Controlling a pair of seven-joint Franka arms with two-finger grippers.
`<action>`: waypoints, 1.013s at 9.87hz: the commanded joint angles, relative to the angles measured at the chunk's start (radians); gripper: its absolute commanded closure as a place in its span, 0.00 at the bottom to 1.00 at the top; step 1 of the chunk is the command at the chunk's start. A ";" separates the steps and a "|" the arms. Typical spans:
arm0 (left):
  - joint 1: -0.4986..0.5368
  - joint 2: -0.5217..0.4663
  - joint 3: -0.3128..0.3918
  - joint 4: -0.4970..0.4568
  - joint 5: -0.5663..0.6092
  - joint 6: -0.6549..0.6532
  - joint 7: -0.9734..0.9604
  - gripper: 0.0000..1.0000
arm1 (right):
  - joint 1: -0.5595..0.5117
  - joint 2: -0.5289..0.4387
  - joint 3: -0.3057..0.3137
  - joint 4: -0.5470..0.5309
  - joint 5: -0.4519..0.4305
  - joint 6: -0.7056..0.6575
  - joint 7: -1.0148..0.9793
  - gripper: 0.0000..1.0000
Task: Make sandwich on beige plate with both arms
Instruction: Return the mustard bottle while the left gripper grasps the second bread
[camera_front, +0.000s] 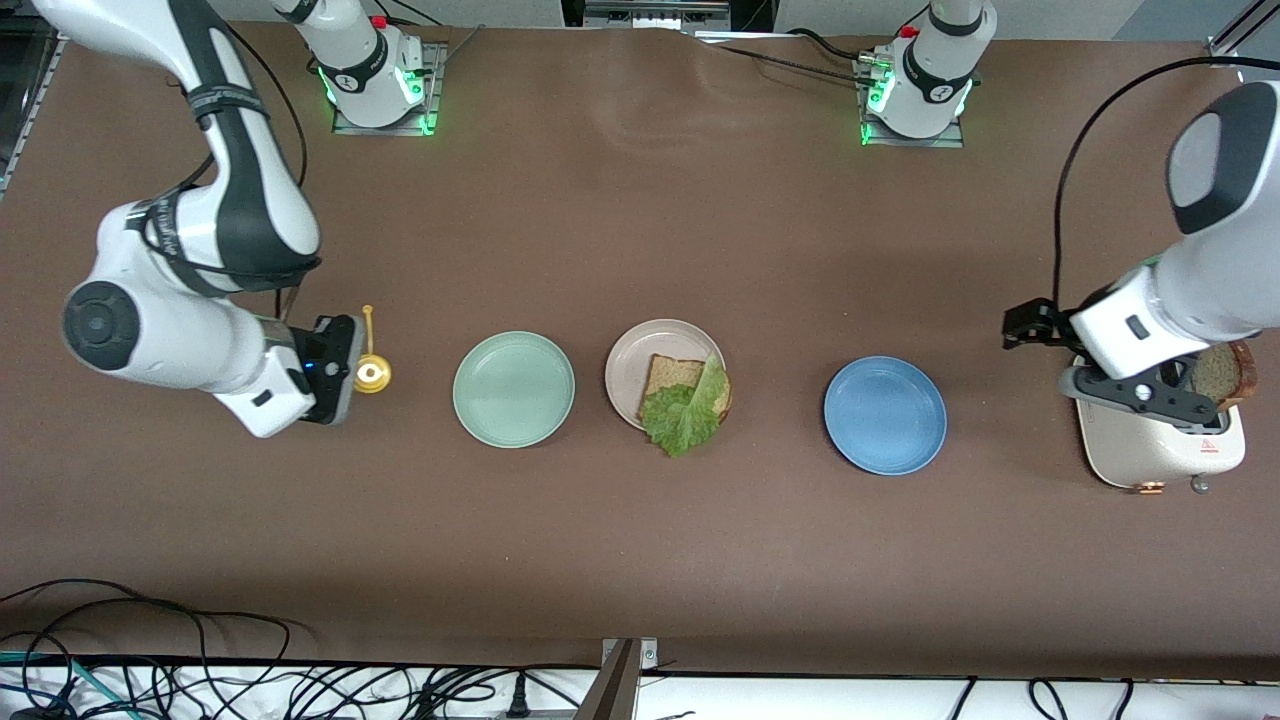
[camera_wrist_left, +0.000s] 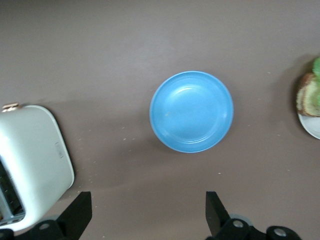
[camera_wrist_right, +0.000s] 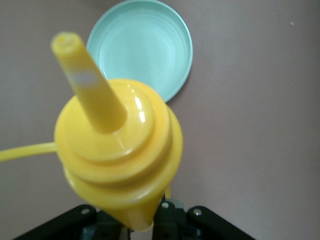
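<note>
A brown bench (camera_front: 640, 200) carries a mint green plate (camera_front: 513, 389), a beige plate (camera_front: 640, 360), a blue plate (camera_front: 885, 415) and a cream toaster (camera_front: 1160, 455).

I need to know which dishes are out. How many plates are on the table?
3, in a row: the mint green plate toward the right arm's end, the beige plate in the middle, the blue plate toward the left arm's end.

Surface (camera_front: 640, 200): matt brown, smooth, flat. Blue plate (camera_wrist_left: 192, 111): smooth, semi-gloss. Yellow bottle (camera_wrist_right: 117, 155): glossy plastic. Toaster (camera_wrist_left: 35, 160): smooth cream casing.
</note>
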 joint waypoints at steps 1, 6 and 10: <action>0.080 0.021 0.007 -0.003 0.066 0.002 0.076 0.00 | -0.020 -0.041 0.000 -0.129 0.045 0.127 -0.062 1.00; 0.290 0.103 0.014 -0.014 0.243 0.204 0.263 0.00 | -0.067 -0.003 -0.002 -0.218 0.278 0.287 -0.375 1.00; 0.408 0.171 0.012 -0.054 0.189 0.220 0.246 0.01 | -0.098 0.065 -0.002 -0.261 0.481 0.338 -0.626 1.00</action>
